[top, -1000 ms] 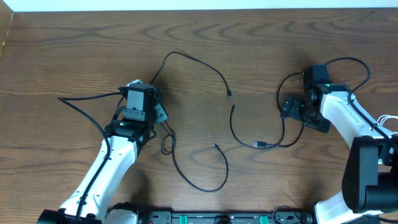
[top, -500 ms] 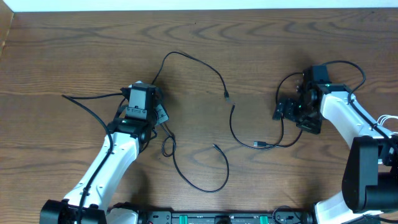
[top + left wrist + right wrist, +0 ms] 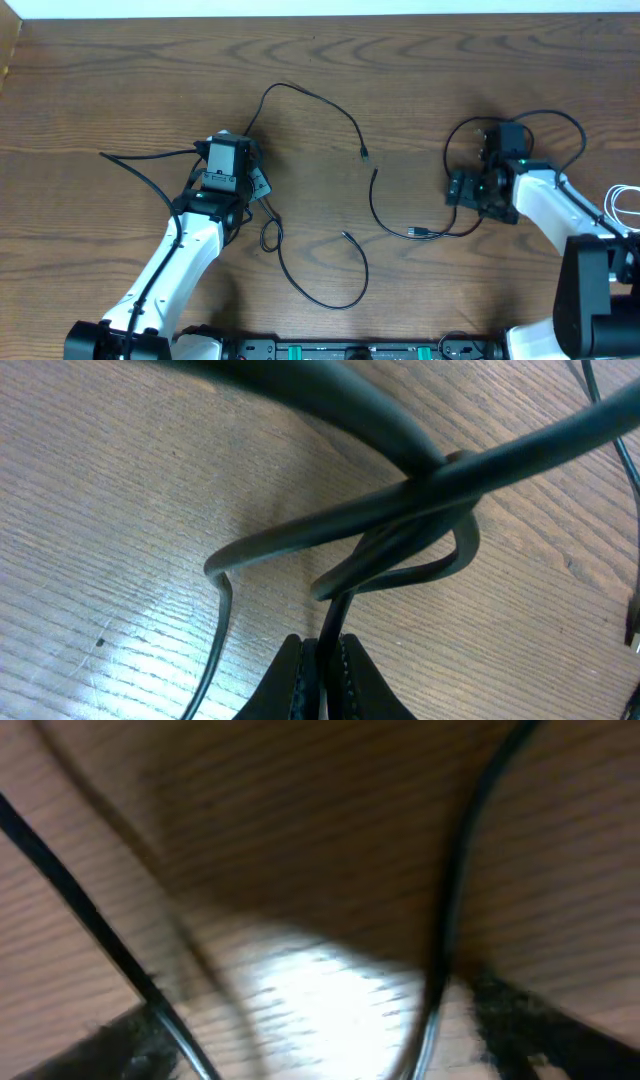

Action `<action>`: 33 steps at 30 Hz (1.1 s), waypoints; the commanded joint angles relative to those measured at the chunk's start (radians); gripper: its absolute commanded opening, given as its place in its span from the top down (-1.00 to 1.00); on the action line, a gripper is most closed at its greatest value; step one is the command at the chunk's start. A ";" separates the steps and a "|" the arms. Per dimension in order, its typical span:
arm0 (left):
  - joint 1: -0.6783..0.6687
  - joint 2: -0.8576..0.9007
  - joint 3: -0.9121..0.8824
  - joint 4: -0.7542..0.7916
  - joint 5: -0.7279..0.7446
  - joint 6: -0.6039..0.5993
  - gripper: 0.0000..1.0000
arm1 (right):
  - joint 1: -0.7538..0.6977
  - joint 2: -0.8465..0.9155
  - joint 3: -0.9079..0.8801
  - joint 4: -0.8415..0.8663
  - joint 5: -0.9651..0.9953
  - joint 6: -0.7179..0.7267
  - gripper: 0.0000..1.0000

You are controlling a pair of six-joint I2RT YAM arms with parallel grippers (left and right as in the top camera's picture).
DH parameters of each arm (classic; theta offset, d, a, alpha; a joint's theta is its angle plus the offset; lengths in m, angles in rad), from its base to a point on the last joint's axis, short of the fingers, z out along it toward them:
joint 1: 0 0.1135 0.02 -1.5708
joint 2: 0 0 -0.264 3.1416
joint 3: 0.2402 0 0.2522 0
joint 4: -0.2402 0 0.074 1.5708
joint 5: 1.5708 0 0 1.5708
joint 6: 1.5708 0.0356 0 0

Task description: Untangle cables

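Observation:
My left gripper (image 3: 257,184) is shut on a thin black cable (image 3: 335,610); in the left wrist view the jaws (image 3: 322,655) pinch it just below a crossing knot of black cords. That cable (image 3: 300,290) loops down toward the table front. Another black stretch (image 3: 320,102) arcs from the left gripper to a plug (image 3: 364,154). A second black cable (image 3: 385,218) with a plug (image 3: 417,232) runs to my right gripper (image 3: 462,188), which is open; two black strands (image 3: 445,920) pass between its fingers (image 3: 320,1045) in a blurred view. A white cable (image 3: 622,198) shows at the right edge.
The wooden table (image 3: 120,80) has a white strip along its far edge. A thick black arm wire (image 3: 140,160) trails left from the left arm. A black rail (image 3: 340,350) runs along the table front.
The right gripper has shifted left, then slightly down toward the front, over the black cable loop. The left arm and its held cable have hardly moved.

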 commanded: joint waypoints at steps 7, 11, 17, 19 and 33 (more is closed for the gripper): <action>0.003 0.007 0.003 -0.002 -0.016 -0.005 0.83 | 0.008 0.061 -0.114 0.068 -0.109 0.042 0.97; 0.003 0.007 0.003 -0.003 -0.016 -0.005 0.84 | 0.008 0.061 -0.061 0.098 -0.112 0.031 0.98; 0.003 0.007 0.003 -0.003 -0.016 -0.005 0.84 | 0.000 0.060 0.112 0.009 -0.099 -0.048 0.97; 0.003 0.007 0.003 -0.003 -0.016 -0.005 0.84 | -0.016 0.060 0.187 -0.033 -0.064 -0.051 0.97; 0.002 0.007 0.003 -0.003 -0.015 -0.005 0.84 | -0.232 0.060 0.538 -0.012 0.198 -0.137 0.98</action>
